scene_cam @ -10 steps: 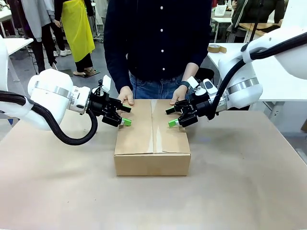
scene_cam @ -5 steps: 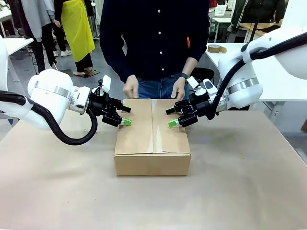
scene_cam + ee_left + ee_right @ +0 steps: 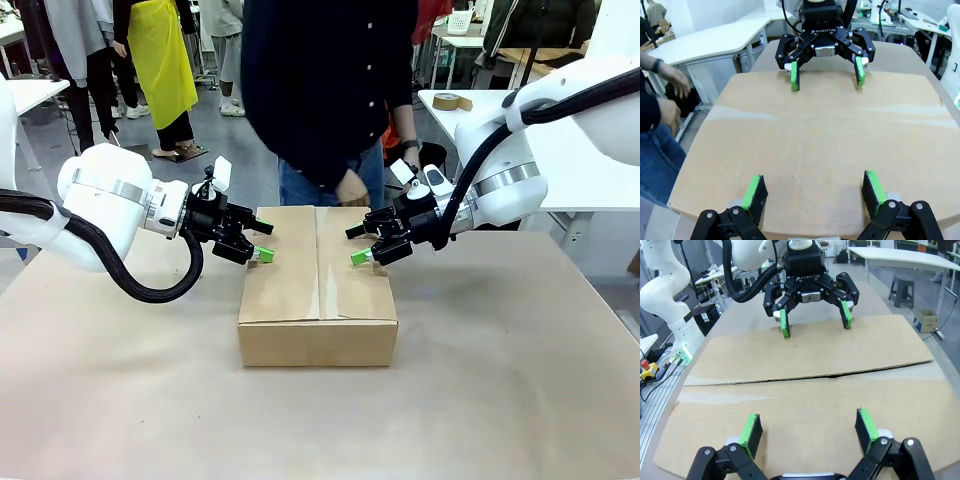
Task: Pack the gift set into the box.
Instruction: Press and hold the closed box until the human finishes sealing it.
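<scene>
Box closed, both tools spread wide over it.
Your box (image 3: 317, 290) sits mid-table, flaps folded down; left tool (image 3: 258, 240) and right tool (image 3: 358, 246) face each other above its far corners, holding nothing.

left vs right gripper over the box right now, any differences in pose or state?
The left gripper comes in over the box's left flap; the right gripper comes in over its right flap. The left gripper points toward the picture's right, the right gripper toward its left, so they face each other across the seam. Shared: both are open, empty, with green pads low over the closed flaps.
</scene>
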Controlling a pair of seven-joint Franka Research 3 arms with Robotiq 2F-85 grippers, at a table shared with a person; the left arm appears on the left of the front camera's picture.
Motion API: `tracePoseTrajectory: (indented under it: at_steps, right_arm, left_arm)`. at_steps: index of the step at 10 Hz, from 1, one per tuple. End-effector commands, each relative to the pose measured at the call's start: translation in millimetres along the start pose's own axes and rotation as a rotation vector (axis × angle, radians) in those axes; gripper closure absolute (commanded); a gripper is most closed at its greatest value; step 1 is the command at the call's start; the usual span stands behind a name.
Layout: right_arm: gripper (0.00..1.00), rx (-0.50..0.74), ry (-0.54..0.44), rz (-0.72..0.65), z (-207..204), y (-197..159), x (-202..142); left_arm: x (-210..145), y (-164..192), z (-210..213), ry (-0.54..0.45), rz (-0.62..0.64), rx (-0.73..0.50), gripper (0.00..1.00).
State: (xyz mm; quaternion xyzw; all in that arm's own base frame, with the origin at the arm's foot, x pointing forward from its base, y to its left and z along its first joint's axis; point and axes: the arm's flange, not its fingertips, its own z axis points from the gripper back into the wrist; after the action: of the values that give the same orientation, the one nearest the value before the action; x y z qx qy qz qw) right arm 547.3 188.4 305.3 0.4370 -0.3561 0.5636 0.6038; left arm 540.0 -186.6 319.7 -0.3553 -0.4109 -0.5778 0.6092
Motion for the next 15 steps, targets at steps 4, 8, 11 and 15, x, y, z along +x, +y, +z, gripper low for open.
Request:
tracePoseTrajectory:
  at_steps: [4, 8, 11, 15]
  right_arm:
    - [0.00, -0.004, 0.007, -0.007, -0.9, 0.0, -2.7]
    - [0.00, -0.004, 0.007, -0.007, -0.9, 0.0, -2.7]
    - [0.00, -0.004, 0.007, -0.007, -0.9, 0.0, -2.7]
    - [0.00, -0.004, 0.007, -0.007, -0.9, 0.0, -2.7]
  left_arm:
    - [-2.4, -2.8, 2.0, -0.003, 0.003, -0.004, 0.00]
    - [-2.4, -2.8, 2.0, -0.003, 0.003, -0.004, 0.00]
    - [-2.4, -2.8, 2.0, -0.003, 0.003, -0.004, 0.00]
    - [-2.4, -2.8, 2.0, -0.003, 0.003, -0.004, 0.00]
